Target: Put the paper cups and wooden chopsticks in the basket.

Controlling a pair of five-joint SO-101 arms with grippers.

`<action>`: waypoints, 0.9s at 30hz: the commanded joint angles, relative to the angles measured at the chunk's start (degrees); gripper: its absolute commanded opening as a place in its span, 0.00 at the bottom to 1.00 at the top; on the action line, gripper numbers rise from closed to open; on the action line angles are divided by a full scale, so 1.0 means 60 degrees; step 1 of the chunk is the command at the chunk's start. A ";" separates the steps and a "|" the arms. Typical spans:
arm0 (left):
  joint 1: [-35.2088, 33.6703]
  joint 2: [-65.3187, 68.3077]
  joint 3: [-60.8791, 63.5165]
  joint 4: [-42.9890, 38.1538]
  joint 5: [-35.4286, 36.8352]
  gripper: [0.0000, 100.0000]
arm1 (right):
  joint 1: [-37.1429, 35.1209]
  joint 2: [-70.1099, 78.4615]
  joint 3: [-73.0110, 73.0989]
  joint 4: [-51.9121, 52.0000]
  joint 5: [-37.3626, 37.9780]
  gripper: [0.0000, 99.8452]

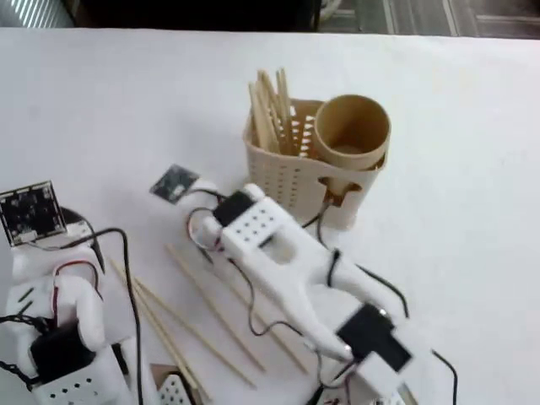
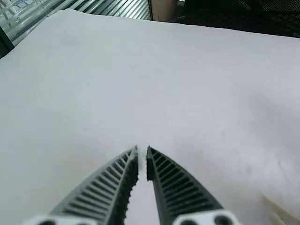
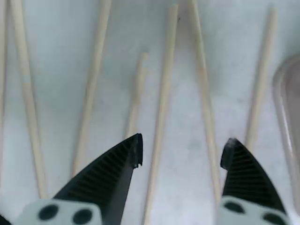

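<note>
- In the high view the table (image 1: 101, 110) lies bare from the basket's (image 1: 291, 181) 9 o'clock round to 3 o'clock.
- The basket mouth is crowded: upright chopsticks (image 1: 270, 110) stand at its 10 o'clock and a paper cup (image 1: 350, 126) fills the 2 o'clock side.
- The right arm (image 1: 287, 261) slants across the basket's 6 o'clock, barring the near approach.
- Loose chopsticks (image 1: 211, 308) lie at 7 o'clock with thin bare strips between; the right gripper (image 3: 183, 143) hangs spread above them.
- The left gripper (image 2: 142, 152), tips nearly together, faces bare table.
</note>
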 commanded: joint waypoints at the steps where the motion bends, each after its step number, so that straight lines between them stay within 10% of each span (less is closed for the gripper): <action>1: -0.0110 -0.0081 -0.0029 -0.0190 0.0103 0.05 | -0.0051 0.0462 -0.0088 -0.0652 0.0381 0.28; 13: -0.0110 -0.0081 -0.0029 -0.0190 0.0103 0.05 | 0.0095 0.2044 -0.0557 -0.1136 0.0733 0.32; 22: -0.0110 -0.0081 -0.0029 -0.0176 0.0103 0.05 | 0.0110 0.2791 -0.0850 -0.1136 0.0791 0.02; 27: -0.0110 -0.0081 -0.0029 -0.0176 0.0103 0.05 | 0.0110 0.2777 -0.0850 -0.0916 0.0791 0.02</action>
